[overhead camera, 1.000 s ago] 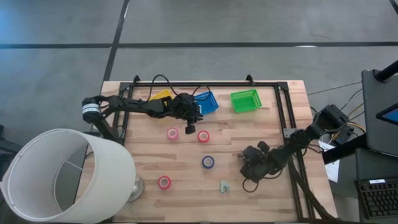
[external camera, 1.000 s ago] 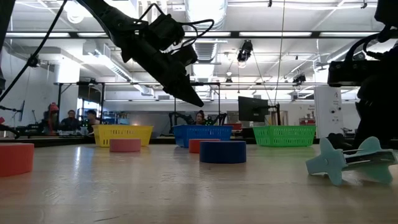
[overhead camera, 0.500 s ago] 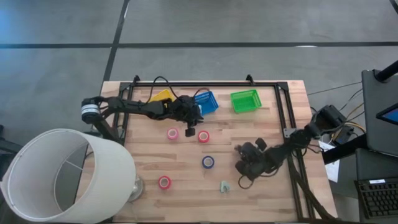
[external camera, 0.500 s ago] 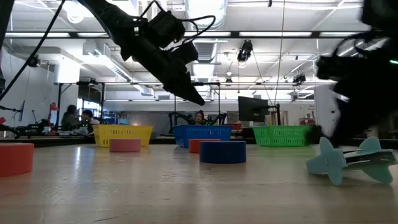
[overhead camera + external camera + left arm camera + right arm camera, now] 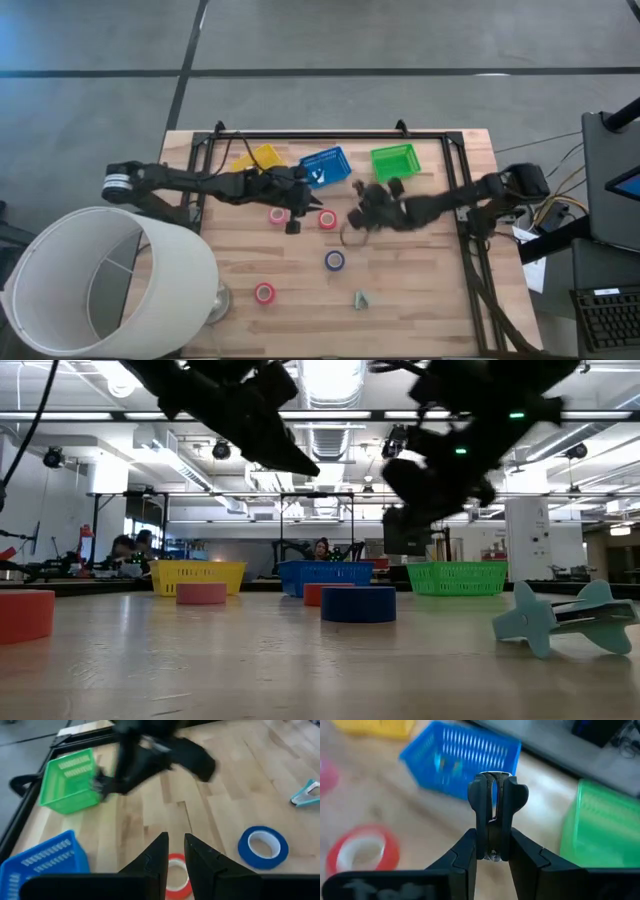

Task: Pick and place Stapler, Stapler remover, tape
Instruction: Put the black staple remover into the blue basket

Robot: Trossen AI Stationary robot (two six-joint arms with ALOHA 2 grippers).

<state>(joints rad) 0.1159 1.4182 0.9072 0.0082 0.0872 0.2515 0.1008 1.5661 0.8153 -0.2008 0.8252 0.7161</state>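
My right gripper (image 5: 358,218) hangs over the table's middle, shut on a black stapler (image 5: 492,795) remover. My left gripper (image 5: 293,224) (image 5: 175,845) hovers slightly open and empty above the gap between two pink-red tape rolls (image 5: 278,214) (image 5: 327,219). A third pink-red roll (image 5: 264,293) and a blue roll (image 5: 335,260) lie flat nearer the front. The teal stapler remover (image 5: 360,298) (image 5: 560,618) lies on the table near the front edge. My right gripper pinches the black stapler remover's two long sides (image 5: 492,840) between its two fingers; its narrow end faces the wrist camera. The fingers slant downward, coming from the table's right. The black stapler remover is lifted clear of the table.
Yellow (image 5: 258,157), blue (image 5: 325,166) and green (image 5: 394,161) baskets stand in a row at the far edge, inside a black frame (image 5: 455,190). A big white lampshade (image 5: 100,280) fills the near left corner. Bare wood lies at the near right.
My right gripper has swung from the table's near right up and toward the middle, turning its wrist, and the black stapler remover has come up off the table with it. My left gripper has risen and moved a little toward the table's front.
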